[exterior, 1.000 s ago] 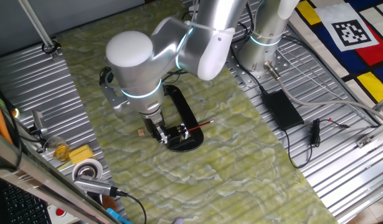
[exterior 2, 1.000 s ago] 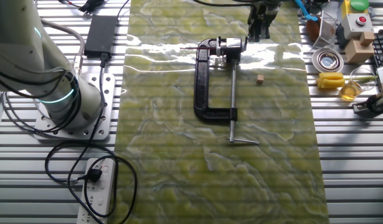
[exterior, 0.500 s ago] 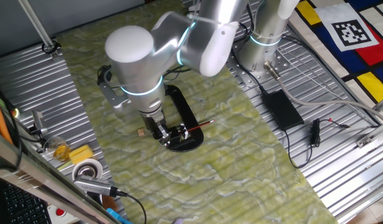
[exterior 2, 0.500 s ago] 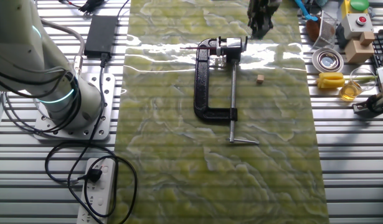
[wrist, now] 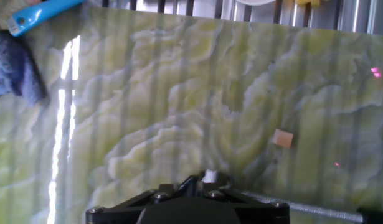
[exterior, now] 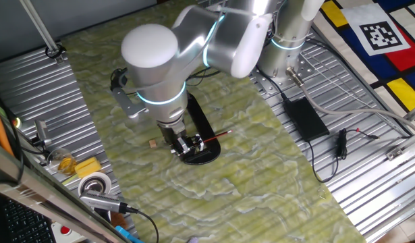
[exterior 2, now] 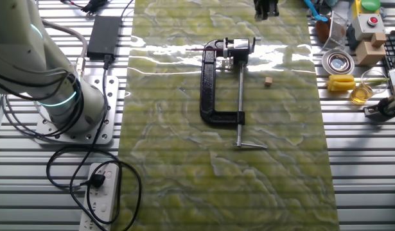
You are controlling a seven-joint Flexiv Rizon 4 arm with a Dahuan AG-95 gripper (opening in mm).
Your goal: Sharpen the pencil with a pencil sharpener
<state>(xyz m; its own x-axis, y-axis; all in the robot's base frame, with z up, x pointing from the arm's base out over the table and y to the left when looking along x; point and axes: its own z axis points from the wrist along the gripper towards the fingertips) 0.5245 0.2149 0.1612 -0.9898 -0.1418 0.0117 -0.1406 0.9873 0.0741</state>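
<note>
— How many of each item did we count on the mat?
— We counted one pencil (exterior: 218,137), one pencil sharpener (exterior: 194,144), one C-clamp (exterior 2: 213,86) and one small tan cube (exterior 2: 268,81).

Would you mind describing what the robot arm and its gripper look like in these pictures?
The arm is built of thick, rounded silver-grey segments with smooth bulbous joint housings, and thin glowing cyan rings mark the joints. A dark bracket with a cable sits beside the wrist. The gripper is small and black with two narrow fingers. The round base is bolted to the metal table, with black cables beside it.
</note>
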